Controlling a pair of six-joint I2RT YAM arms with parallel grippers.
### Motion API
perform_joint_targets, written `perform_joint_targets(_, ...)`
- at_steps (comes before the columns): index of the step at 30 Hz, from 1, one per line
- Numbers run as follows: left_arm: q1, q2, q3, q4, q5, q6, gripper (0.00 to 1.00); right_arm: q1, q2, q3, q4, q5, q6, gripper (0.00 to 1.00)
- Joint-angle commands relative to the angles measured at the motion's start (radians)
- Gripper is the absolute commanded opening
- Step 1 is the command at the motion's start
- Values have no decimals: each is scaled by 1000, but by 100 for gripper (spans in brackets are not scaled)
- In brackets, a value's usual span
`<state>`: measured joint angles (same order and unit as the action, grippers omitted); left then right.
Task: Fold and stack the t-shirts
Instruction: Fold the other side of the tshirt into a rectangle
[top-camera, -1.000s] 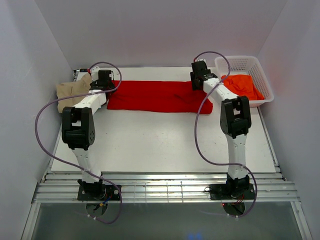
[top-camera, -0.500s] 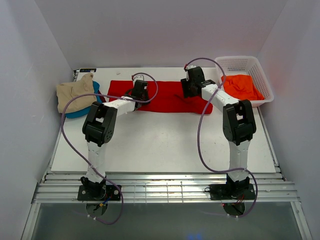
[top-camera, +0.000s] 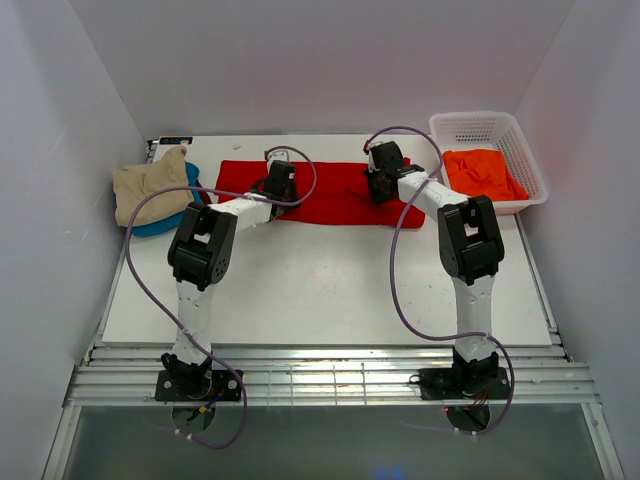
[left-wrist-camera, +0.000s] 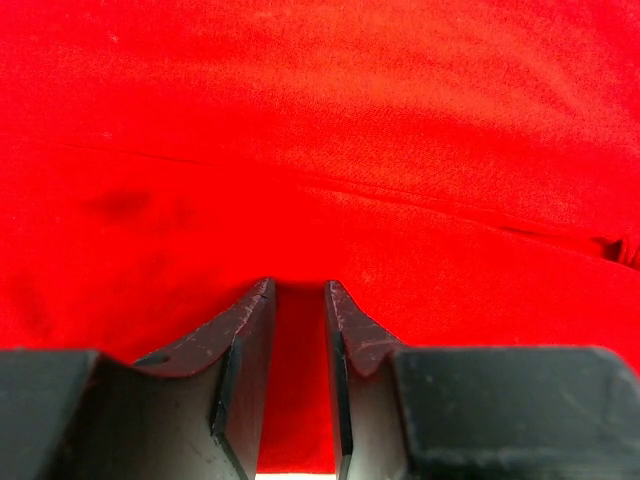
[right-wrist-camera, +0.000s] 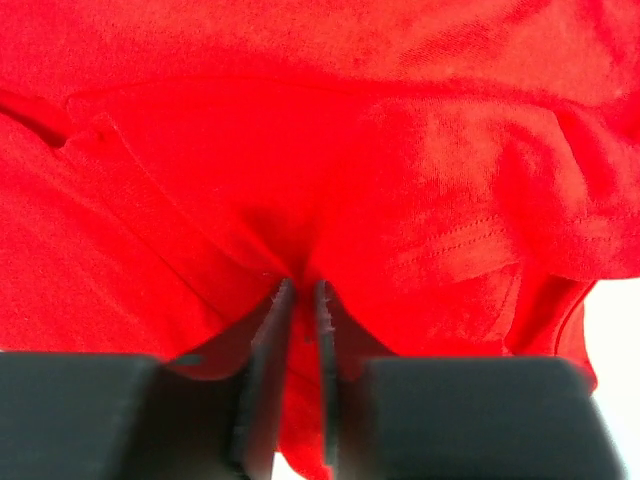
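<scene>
The bright red t-shirt (top-camera: 335, 200) lies as a long folded strip across the far half of the table. My left gripper (top-camera: 283, 182) is down on its near edge, left of the middle. In the left wrist view its jaws (left-wrist-camera: 298, 288) stand a little apart with red cloth (left-wrist-camera: 320, 150) filling the gap. My right gripper (top-camera: 378, 190) is on the strip's right part. In the right wrist view it (right-wrist-camera: 302, 288) is nearly closed, pinching a ridge of the red cloth (right-wrist-camera: 440, 180), and creases run toward its tips.
A tan t-shirt (top-camera: 148, 185) lies over a teal blue one (top-camera: 160, 226) at the table's left edge. The white lattice basket (top-camera: 480, 118) at the back right holds an orange t-shirt (top-camera: 483, 172). Bare white table (top-camera: 320, 280) lies in front of the strip.
The left gripper left the strip's left end for its near edge nearer the middle, jaws narrowing on cloth. The right gripper shifted slightly left and closed on the cloth.
</scene>
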<state>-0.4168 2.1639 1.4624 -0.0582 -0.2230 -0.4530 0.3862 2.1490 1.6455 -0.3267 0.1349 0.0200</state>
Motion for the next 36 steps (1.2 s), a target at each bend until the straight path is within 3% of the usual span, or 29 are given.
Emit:
perform_joint_targets(1, -5, -9, -56, -49, 13, -7, 37, 5, 5, 11, -9, 8, 3, 17)
perform_joint_targets(4, -13, -21, -89, -46, 17, -7, 36, 6, 2, 10, -8, 15, 1, 8)
perform_joint_targets(19, -140, -96, -307, -46, -38, -24, 33, 6, 57, 241, -46, 91, -15, 8)
perform_joint_targets(28, -204, -136, -395, -57, -55, -88, 32, 6, 69, 257, 5, 117, 5, 8)
perform_joint_targets(31, -208, -153, -401, -74, -81, -93, 32, 10, -15, 194, -52, 112, 0, 22)
perform_joint_targets(32, -208, -154, -399, -78, -85, -95, 32, 10, -30, 139, -58, 114, -5, 35)
perform_joint_targets(36, -211, -182, -419, -91, -90, -99, 31, 10, -84, 11, -58, 130, -11, 42)
